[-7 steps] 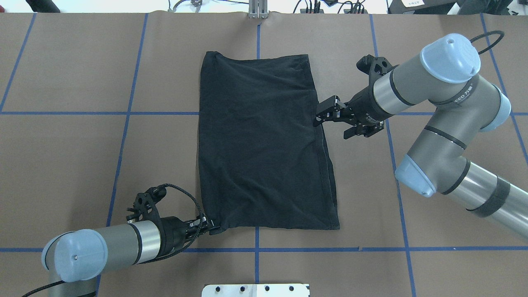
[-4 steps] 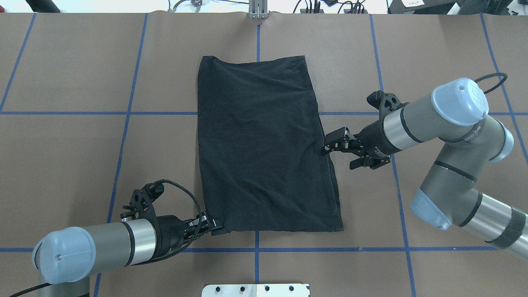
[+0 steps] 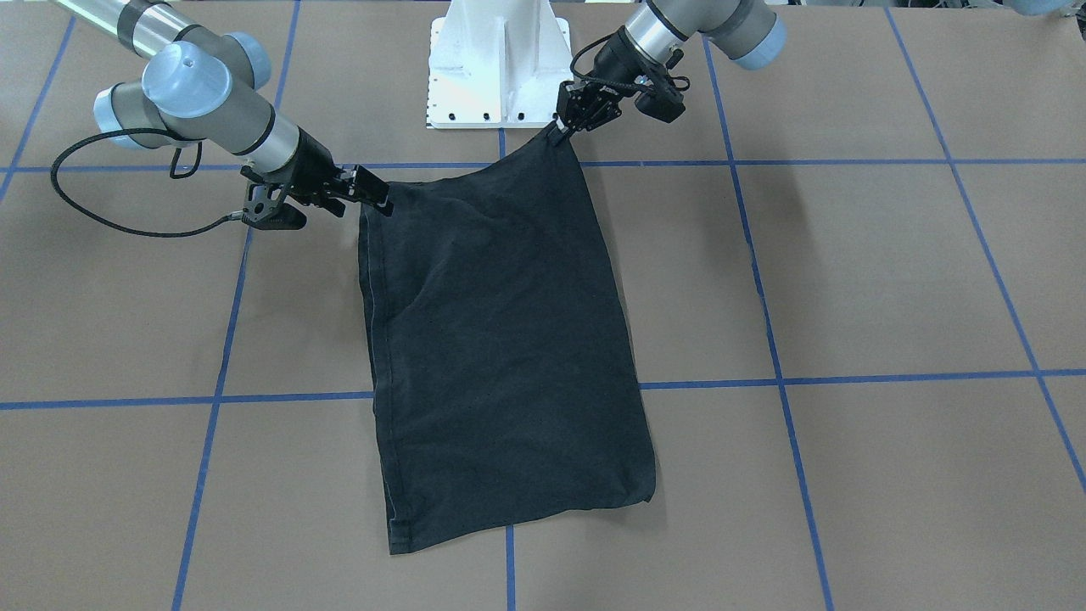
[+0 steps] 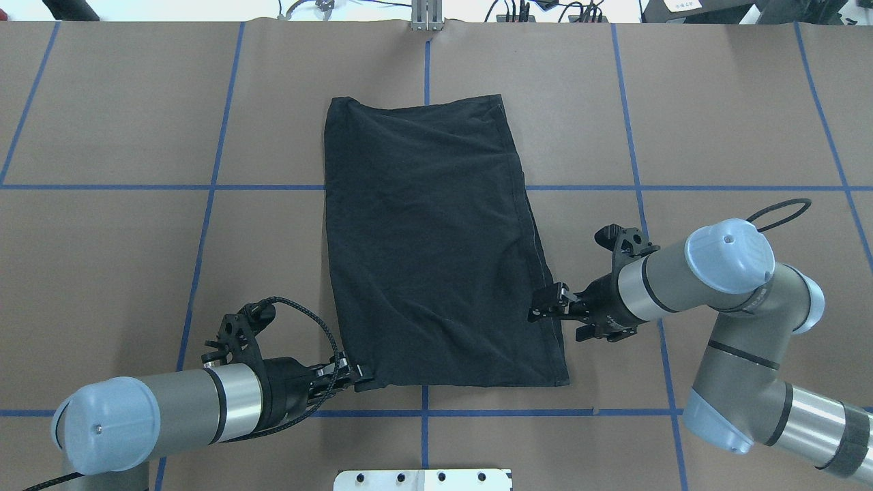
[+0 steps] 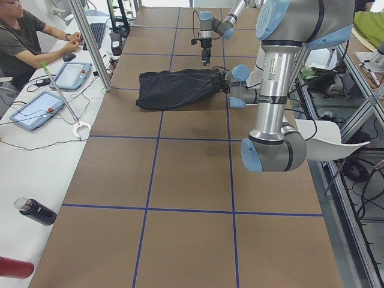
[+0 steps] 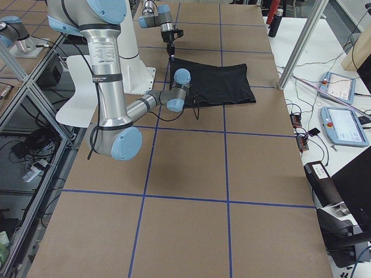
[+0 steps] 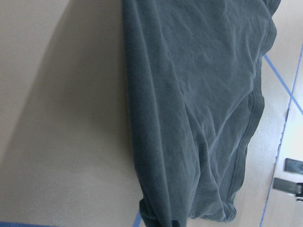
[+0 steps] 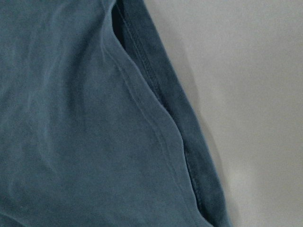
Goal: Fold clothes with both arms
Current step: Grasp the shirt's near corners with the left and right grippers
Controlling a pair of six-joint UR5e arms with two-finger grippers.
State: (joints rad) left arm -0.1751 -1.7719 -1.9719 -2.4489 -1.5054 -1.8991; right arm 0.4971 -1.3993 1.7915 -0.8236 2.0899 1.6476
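Right gripper (image 4: 541, 312) slid nearer along T-shirt (image 4: 436, 245) edge — wide open.

My counter (image 4: 716, 123) is covered in brown paper, marked off by blue tape lines (image 4: 204, 225) into large squares. Directly on it lies the black T-shirt (image 4: 430, 239), folded to a long, slightly creased rectangle near the middle, its plain side up and its long edges running away from me. It straddles the crossing of two tape lines. At my near edge the white bolted pedestal base (image 4: 423, 479) stands on the counter.
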